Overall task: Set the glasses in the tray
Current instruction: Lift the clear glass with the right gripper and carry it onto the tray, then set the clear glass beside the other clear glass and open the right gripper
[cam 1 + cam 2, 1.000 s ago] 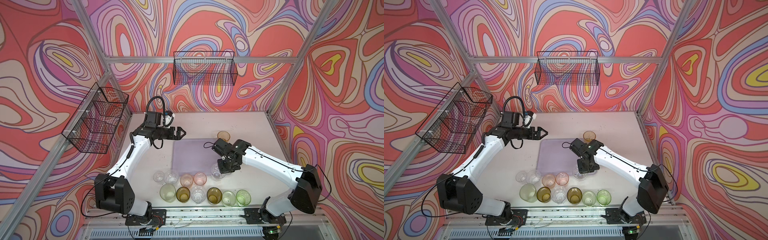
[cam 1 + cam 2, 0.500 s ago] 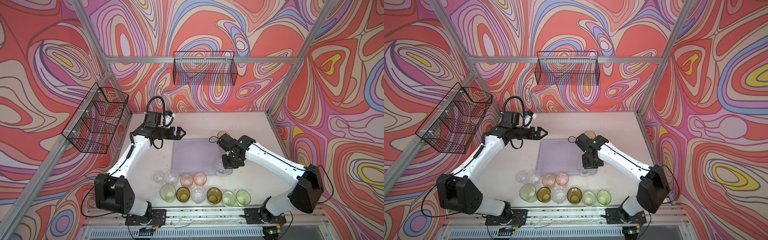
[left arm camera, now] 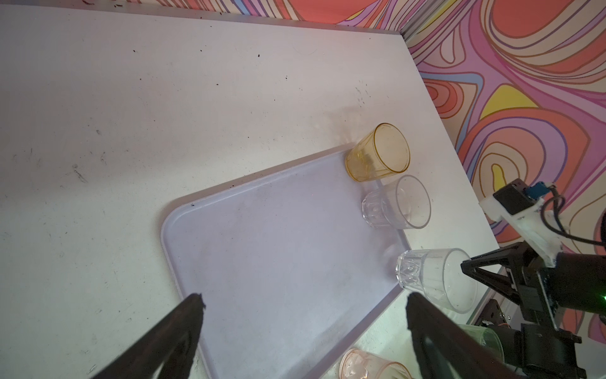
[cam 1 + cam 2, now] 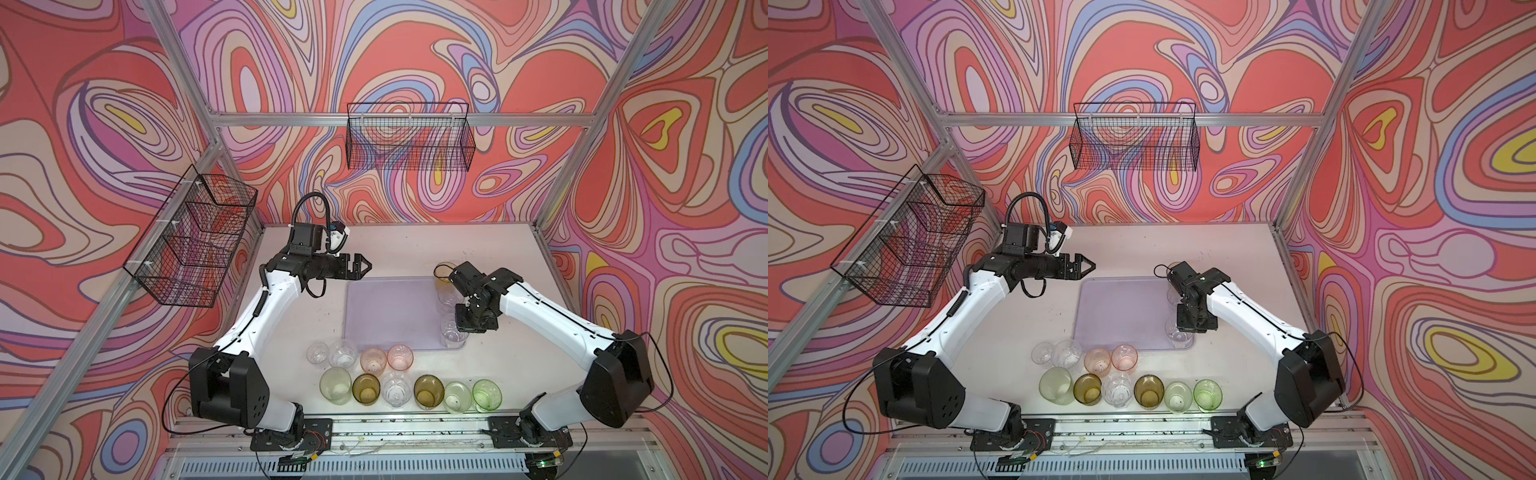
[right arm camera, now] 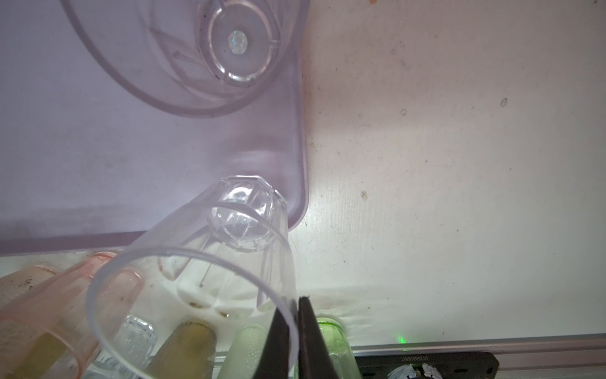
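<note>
The pale desk (image 4: 407,249) is scuffed and speckled. On it lies the tray (image 4: 390,311), flat matte lavender plastic with rounded corners and a low rim.

The left arm (image 4: 266,307) reaches to just beyond the tray's far left corner, and the left jaws are spread wide and empty.

The right arm (image 4: 540,307) covers part of the tray's right edge. The right jaws pinch the rim of a clear faceted glass (image 5: 229,262) whose base is at the tray's near right corner. I cannot tell if it rests there.

Along that edge stand a second clear glass (image 3: 396,203) and, at the far right corner, an amber glass (image 3: 377,154), both half hidden in both top views.

Ten more glasses (image 4: 395,390), clear, pink, green and olive-brown, stand in two rows just in front of the tray.
</note>
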`<state>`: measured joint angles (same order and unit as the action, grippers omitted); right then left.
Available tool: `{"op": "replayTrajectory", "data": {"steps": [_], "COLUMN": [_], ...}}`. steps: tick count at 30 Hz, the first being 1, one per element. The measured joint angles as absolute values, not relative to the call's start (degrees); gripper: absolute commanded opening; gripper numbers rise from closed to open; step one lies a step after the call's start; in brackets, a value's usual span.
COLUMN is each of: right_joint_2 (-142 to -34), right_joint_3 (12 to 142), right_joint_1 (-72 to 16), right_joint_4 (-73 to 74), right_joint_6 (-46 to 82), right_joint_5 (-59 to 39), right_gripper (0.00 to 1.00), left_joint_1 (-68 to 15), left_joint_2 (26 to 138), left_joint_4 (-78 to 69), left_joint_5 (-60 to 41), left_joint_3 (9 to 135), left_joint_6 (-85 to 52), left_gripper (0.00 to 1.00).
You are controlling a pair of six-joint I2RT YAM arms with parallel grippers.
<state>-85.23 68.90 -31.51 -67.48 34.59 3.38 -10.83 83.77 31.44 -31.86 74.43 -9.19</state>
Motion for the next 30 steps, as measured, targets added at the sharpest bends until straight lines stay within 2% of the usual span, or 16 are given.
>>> {"op": "replayTrajectory", "data": {"steps": [30], "right_joint_2": [-85.2], "right_joint_3": [64.6], "right_joint_1": [-28.5], "right_joint_4": [-61.6], "right_joint_6": [35.7], "right_joint_5": [3.0], "right_gripper": [0.0], "left_joint_1": [-10.8], "left_joint_2": [83.8], "left_joint_4": [31.4], "left_joint_5": [-31.5], "left_joint_3": [74.4], "left_joint_6": [-9.0], "left_gripper": [0.99]}}
